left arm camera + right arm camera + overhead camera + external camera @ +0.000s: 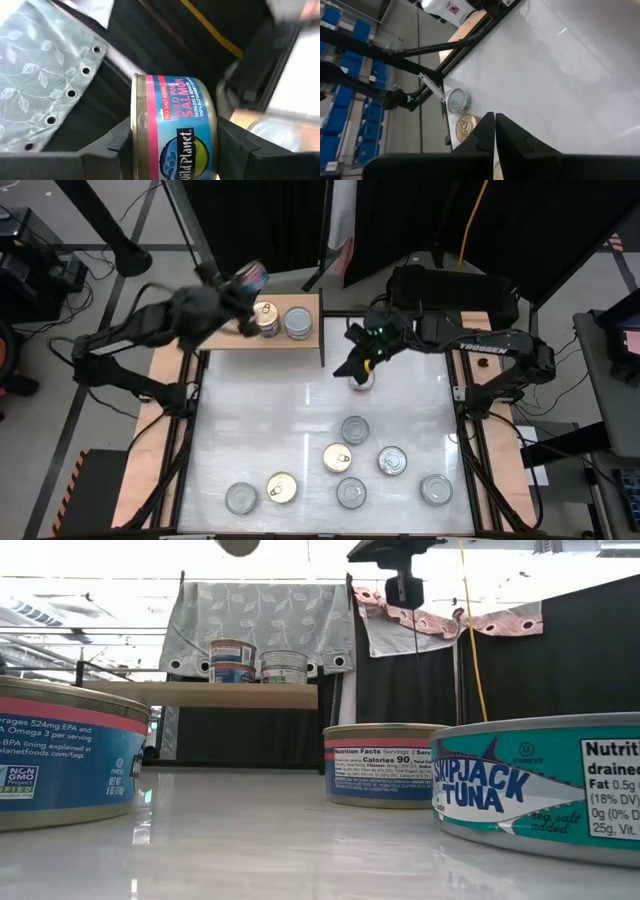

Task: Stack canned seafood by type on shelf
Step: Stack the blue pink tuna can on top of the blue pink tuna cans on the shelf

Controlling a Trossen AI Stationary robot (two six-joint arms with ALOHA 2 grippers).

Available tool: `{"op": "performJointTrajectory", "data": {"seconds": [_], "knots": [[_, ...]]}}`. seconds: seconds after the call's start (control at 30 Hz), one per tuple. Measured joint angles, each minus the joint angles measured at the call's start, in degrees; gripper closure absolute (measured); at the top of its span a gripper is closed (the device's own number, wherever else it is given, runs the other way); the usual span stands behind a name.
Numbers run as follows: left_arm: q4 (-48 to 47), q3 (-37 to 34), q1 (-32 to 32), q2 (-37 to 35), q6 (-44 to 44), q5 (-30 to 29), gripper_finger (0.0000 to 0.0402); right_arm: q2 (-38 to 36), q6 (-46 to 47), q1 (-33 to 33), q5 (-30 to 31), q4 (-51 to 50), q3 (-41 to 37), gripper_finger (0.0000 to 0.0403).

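Note:
My left gripper [240, 288] holds a blue-and-pink salmon can [175, 125] in the air, above the far left end of the light-wood shelf [235, 338]. On the shelf stand a gold-lidded stack of cans [267, 320] and a silver-lidded can [297, 322]; the low view shows these cans [233, 660] on the board [230, 693]. My right gripper [495, 120] is shut and holds nothing, above the table just right of the shelf. Several more cans [355, 429] rest on their bottoms on the white table. My left gripper pinches the salmon can between its two fingers [235, 145], one on each flat end [136, 130], with the label facing the wrist camera. The can is turned on its side and hangs clear of the shelf and the table.
Loose cans lie in the near half of the table, among them a gold lid [338, 458] and silver lids [436, 489]. A small reddish thing [362, 383] shows under my right gripper. Wooden strips [165, 380] and dark frame rails line the table's sides. A bare stretch lies between shelf and cans.

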Motion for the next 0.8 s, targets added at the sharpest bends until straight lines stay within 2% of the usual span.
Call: {"op": "performJointTrajectory", "data": {"seconds": [0.13,0.27,0.57,0.8], "knots": [[-3.4,-1.0,9.8,3.6,2.2,9.1,0.0212,0.0,-1.7,-3.7,-4.3,0.0,0.0,0.0397],[-7.0,-1.5,14.3,7.1,2.2,14.0,0.0212,0.0,-3.0,-6.1,-7.5,0.0,0.0,0.0397],[-15.8,-1.6,15.7,12.7,2.1,18.3,0.0199,0.0,-5.3,-7.8,-10.2,-0.1,0.0,0.0397],[-18.2,-1.6,15.6,13.5,2.1,18.4,0.0195,0.0,-7.1,-7.8,-10.2,-0.9,0.0,0.0397]]}}
